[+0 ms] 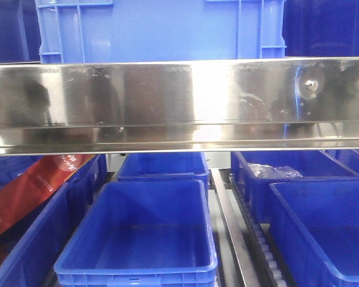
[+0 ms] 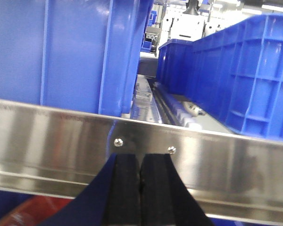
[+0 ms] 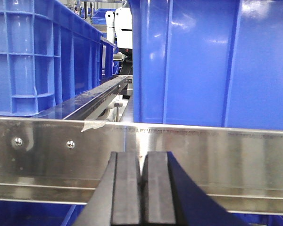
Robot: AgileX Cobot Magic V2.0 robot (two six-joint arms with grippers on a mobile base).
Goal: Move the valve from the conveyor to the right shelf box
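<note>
the valve and conveyor are not seen in any view. both the left gripper point(image 2: 140, 188) and right gripper point(image 3: 142, 188) have jaws pressed together, empty. beyond each, a steel shelf rail point(image 1: 179, 101) and blue bins point(image 1: 137, 239) are seen.

The front view faces the steel shelf rail point(image 1: 179, 101) squarely and close; each wrist view looks forward over its closed left gripper point(image 2: 140, 188) or right gripper point(image 3: 142, 188); all share that rail.
</note>
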